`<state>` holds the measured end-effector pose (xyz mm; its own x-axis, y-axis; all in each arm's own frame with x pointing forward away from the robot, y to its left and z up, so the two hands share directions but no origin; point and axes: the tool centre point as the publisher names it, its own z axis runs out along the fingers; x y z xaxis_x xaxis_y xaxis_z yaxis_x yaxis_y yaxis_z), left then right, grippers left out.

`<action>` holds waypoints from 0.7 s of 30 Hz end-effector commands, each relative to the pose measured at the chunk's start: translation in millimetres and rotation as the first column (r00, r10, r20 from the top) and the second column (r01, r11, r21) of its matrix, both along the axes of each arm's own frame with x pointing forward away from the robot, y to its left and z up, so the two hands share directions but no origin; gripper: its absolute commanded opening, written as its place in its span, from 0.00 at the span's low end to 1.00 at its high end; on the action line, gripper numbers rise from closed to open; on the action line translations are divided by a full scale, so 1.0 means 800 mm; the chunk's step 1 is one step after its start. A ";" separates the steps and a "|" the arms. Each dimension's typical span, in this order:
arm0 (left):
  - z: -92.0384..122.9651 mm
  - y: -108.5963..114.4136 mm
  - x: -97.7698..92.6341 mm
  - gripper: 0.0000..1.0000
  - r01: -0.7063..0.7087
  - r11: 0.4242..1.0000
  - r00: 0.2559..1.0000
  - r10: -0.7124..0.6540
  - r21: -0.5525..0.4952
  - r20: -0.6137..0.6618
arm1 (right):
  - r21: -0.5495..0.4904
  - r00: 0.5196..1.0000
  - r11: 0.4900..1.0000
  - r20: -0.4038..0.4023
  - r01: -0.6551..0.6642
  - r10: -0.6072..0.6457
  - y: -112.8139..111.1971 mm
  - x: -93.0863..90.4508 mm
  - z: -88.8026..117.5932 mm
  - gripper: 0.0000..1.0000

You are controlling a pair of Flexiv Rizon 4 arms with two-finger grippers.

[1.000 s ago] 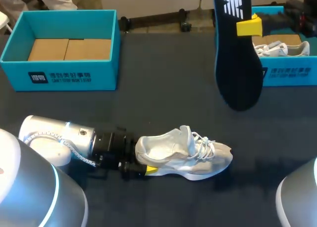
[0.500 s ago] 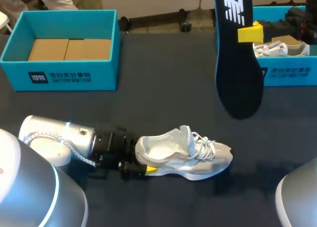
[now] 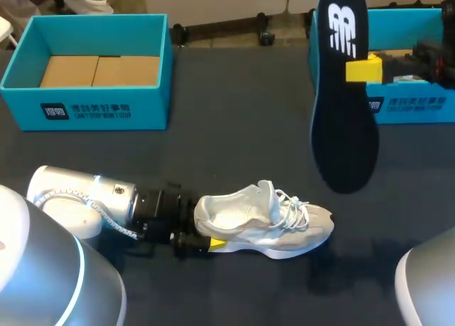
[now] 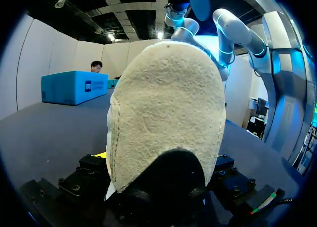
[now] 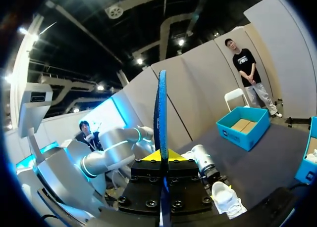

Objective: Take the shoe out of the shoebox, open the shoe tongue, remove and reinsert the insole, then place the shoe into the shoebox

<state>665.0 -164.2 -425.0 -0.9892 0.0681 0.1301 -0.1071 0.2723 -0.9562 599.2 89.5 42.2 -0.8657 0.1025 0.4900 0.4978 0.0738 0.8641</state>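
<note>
Open dark desk (image 3: 242, 120) stretches between the teal shoebox (image 3: 92, 113) at 10 o'clock and the second shoebox (image 3: 416, 107) at 2 o'clock. The white shoe (image 3: 263, 223) sits near 6 o'clock, toe toward 3 o'clock, with the left gripper (image 3: 213, 243) clenched on its heel. At 2 o'clock the right gripper (image 3: 364, 70) grasps the black insole (image 3: 343, 127), held upright in the air.

Left arm (image 3: 92, 198) low, lying level along the table. Left gripper (image 3: 213, 242) clamped on shoe (image 3: 263, 223) heel. Right gripper (image 3: 364, 70) high at far right, fingers pinching upright insole (image 3: 343, 113).
</note>
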 end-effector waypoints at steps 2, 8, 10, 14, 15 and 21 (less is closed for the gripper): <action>-0.004 0.003 0.000 0.00 0.000 1.000 1.000 0.000 0.001 0.001 | 0.037 1.000 0.999 0.005 0.023 -0.023 0.001 -0.007 -0.011 0.00; -0.002 0.004 0.000 0.00 0.001 1.000 1.000 -0.001 0.000 0.001 | 0.037 1.000 0.999 0.005 0.023 -0.023 0.001 -0.007 -0.011 0.00; -0.001 0.005 0.000 0.00 0.003 1.000 1.000 -0.003 0.000 0.006 | 0.037 1.000 0.999 0.005 0.023 -0.023 0.001 -0.007 -0.011 0.00; 0.000 0.009 -0.001 0.70 0.015 1.000 1.000 -0.016 0.005 0.011 | 0.037 1.000 0.999 0.005 0.023 -0.023 0.001 -0.007 -0.011 0.00; 0.000 0.010 -0.001 1.00 0.018 1.000 1.000 -0.018 0.010 0.014 | 0.037 1.000 0.999 0.005 0.023 -0.023 0.001 -0.007 -0.011 0.00; 0.001 0.018 -0.004 1.00 0.026 0.999 0.999 -0.027 0.032 0.030 | 0.037 1.000 0.999 0.005 0.023 -0.023 0.001 -0.007 -0.011 0.00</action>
<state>663.7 -156.8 -426.5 -0.9907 0.0908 0.1009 -0.0697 0.2981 -0.9520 590.8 88.5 33.4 -0.8657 0.1074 0.4889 0.4941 0.0270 0.8690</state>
